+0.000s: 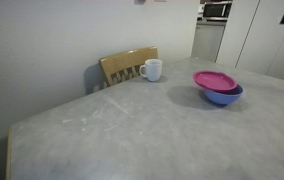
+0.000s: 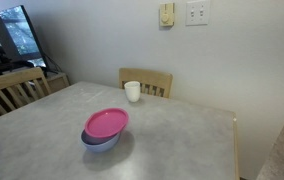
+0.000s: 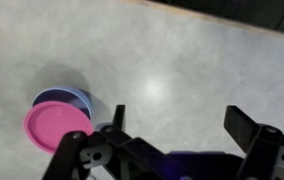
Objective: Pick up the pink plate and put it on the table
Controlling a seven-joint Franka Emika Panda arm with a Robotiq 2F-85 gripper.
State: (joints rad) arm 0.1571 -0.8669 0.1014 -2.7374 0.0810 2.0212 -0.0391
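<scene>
The pink plate rests tilted on top of the blue-purple bowl, which stands on the grey mottled table. Both show in both exterior views, the plate over the bowl. In the wrist view the plate and bowl lie at the lower left. My gripper is open and empty, high above bare table to the right of them. The arm does not show in the exterior views.
A white mug stands near the table's far edge, in front of a wooden chair; it also shows in an exterior view. Another wooden chair stands at the table's side. A wall runs behind.
</scene>
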